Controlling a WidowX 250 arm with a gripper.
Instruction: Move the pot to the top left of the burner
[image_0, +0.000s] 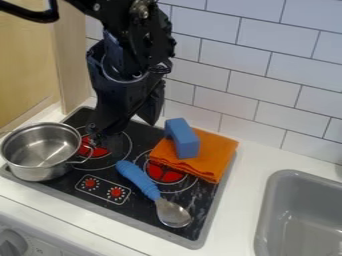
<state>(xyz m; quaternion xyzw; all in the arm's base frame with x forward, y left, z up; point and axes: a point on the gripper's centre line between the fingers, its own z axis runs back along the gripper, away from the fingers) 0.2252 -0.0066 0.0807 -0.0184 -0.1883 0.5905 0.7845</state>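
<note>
Gripper (125, 129) near pot (39, 172), spoon (141, 181) on stove (130, 214), block (182, 139) on cloth (217, 154)

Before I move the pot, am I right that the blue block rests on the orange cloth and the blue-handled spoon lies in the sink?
Not quite: the blue-handled spoon lies on the black stovetop, as the camera view shows. The blue block does rest on the orange cloth.
</note>
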